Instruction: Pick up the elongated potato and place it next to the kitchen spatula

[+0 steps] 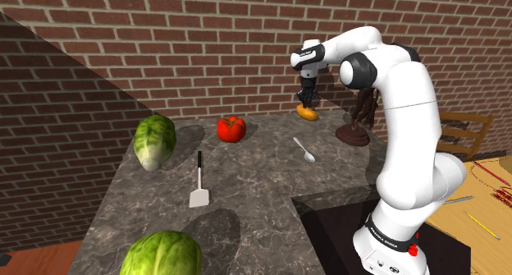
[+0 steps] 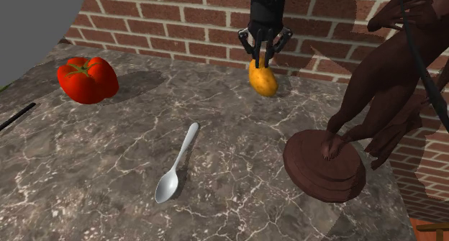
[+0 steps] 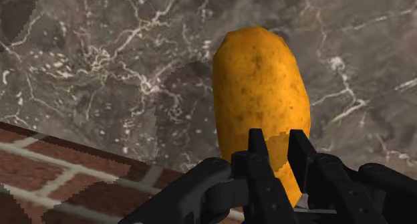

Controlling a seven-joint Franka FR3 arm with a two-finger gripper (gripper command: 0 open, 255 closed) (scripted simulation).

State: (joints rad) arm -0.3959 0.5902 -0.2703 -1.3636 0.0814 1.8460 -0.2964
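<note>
Hand (image 1: pixel 307 101) points down at the far edge of the desk (image 1: pixel 246 208), close to the brick wall (image 1: pixel 164 35). The fingers are drawn nearly together and pinch the upper end of the orange-yellow potato (image 1: pixel 308 112). In the wrist view the two black fingers (image 3: pixel 257 152) clasp the potato (image 3: pixel 260 89), with a narrow strip of it showing between them. The second exterior view has the hand (image 2: pixel 265 60) over the potato (image 2: pixel 263 80), which stands tilted with its lower end at the dark marbled desk (touching or just off it, cannot tell). The spatula (image 1: pixel 199 187), with a black handle and pale blade, lies flat well apart from the potato, nearer and toward the shoulder view's left. Between them lies a white spoon (image 1: pixel 304 150), just near of the potato. A red tomato (image 1: pixel 231 128) sits to the shoulder view's left of the potato. A green cabbage (image 1: pixel 155 140) is further left, and a second cabbage (image 1: pixel 162 255) sits at the near edge. A dark brown statue (image 1: pixel 357 121) stands on a round base to the right of the potato.
</note>
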